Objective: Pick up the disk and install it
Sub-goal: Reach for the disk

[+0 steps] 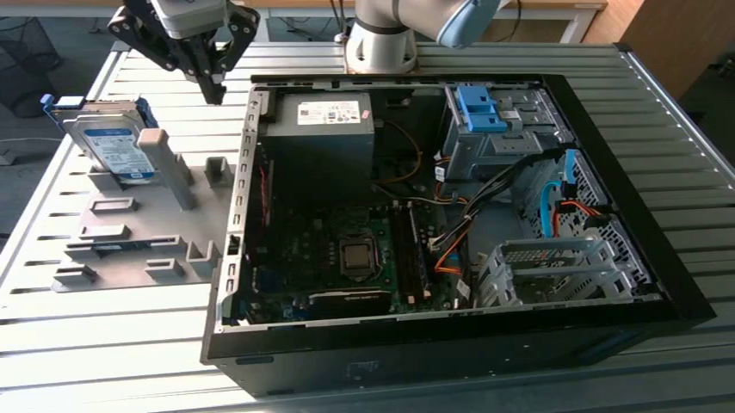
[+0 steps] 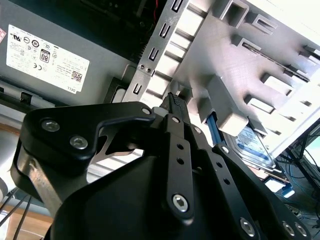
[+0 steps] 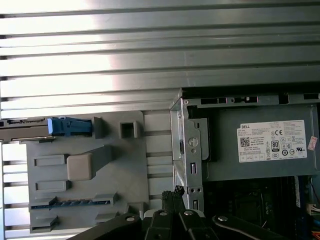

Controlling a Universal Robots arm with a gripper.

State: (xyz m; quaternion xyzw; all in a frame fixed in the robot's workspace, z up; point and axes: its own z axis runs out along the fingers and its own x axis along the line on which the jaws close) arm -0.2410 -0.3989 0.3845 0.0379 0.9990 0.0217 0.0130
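Exterior view showed the gripper (image 1: 213,93) hanging above the table (image 1: 69,344), between the disk (image 1: 115,142) and the back corner of the open computer case (image 1: 677,284). Its two fingers were brought together to one point, and nothing was between them. The same narrow, empty claw appeared in the second wrist view (image 2: 175,100) and in the first wrist view (image 3: 176,191).

The disk stood tilted in a grey holder (image 1: 126,249), at the exterior view's left of the case and well apart from the fingertips. Judging from this, no part of the task was done: the disk was not yet grasped and not yet lifted, and the installing was also left. Inside the case, a blue latch piece with its metal cage (image 1: 477,107) sat beside the grey power supply box (image 1: 327,116), and a light metal cage (image 1: 552,267) lay lower down. No disk could be seen in either cage.

The views gave different things. The exterior view gave the whole inside of the case and the label face of the disk. The first wrist view looked straight down and gave the disk (image 3: 30,129) from its edge, as a thin strip with a blue rail, far to the left of the box's sticker (image 3: 272,140). The second wrist view gave the fingers from close behind, with the disk (image 2: 255,145) leaning under a post of the holder (image 2: 235,65).
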